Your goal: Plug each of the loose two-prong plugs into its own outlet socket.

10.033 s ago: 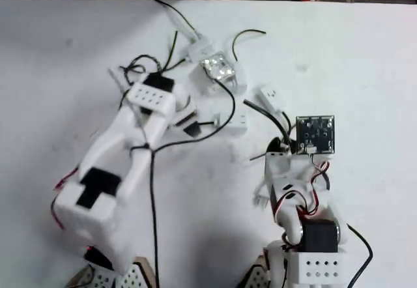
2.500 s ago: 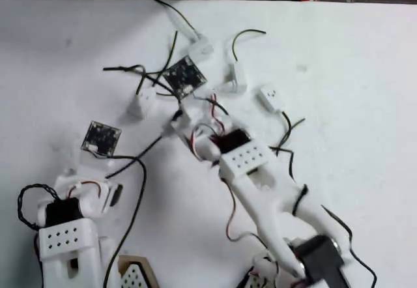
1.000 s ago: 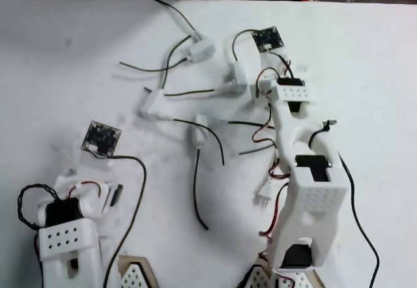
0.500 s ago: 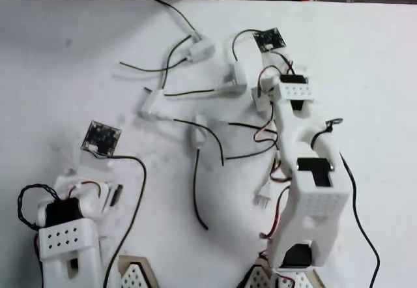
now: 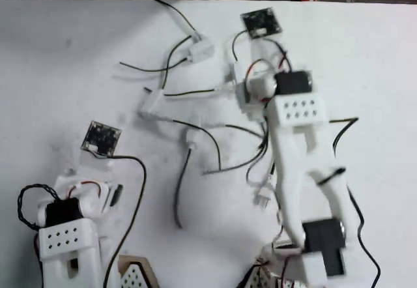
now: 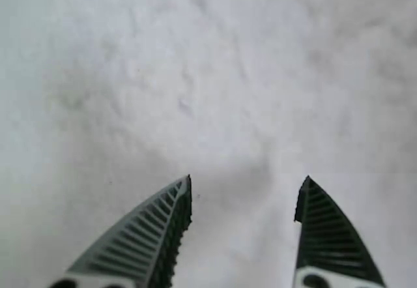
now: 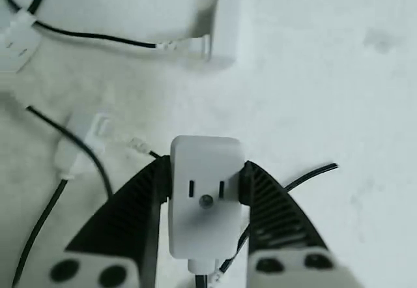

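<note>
The right pincer [image 7: 205, 165] is clamped on a white outlet socket [image 7: 203, 200], whose two slots face the wrist camera. A loose two-prong plug [image 7: 83, 143] lies on the tabletop [image 7: 339, 73] just beside this pincer, and a white connector block [image 7: 223, 24] lies farther ahead of it. The left pincer [image 6: 247, 184] hangs spread open above the tabletop.

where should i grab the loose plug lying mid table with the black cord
Probably by the white body of the plug, pinched across its long sides from above. It lies flat, prongs out one end, cord out the other; keep both free.
</note>
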Robot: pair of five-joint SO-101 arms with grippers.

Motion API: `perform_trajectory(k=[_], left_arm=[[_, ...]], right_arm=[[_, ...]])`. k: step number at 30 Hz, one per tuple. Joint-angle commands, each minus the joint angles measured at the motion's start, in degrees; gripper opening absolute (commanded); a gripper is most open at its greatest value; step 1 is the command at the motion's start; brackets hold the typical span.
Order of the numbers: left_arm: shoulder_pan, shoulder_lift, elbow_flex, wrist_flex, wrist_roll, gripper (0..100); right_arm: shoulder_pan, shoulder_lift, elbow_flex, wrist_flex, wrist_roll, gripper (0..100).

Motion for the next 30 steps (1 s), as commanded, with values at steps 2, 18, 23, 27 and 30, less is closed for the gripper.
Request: perform_trajectory(k=[2,18,23,27,30], left_arm=[[-2.24,-0.92,-0.09,-1.49,-0.35,26],[-2.33,-0.92,-0.09,-1.49,-0.35,26],[-2.33,-0.92,-0.09,-1.49,-0.26,26],[-2.33,-0.92,-0.09,-1.49,-0.26,26],[-2.33,-0.92,-0.18,-1.49,-0.26,26]], right_arm=[[-7.16,-13.76,6.24,0.66,-6.15,1.7],[-21.76,-40.48,38.15,-22.99,-17.05,1.8],[-22.37,-40.57,52.13,-35.12,-16.88,9.6],[-21.76,-41.1,52.84,-31.96,-16.88,27.8],[-21.41,-41.1,50.64,-27.12,-16.88,34.4]])
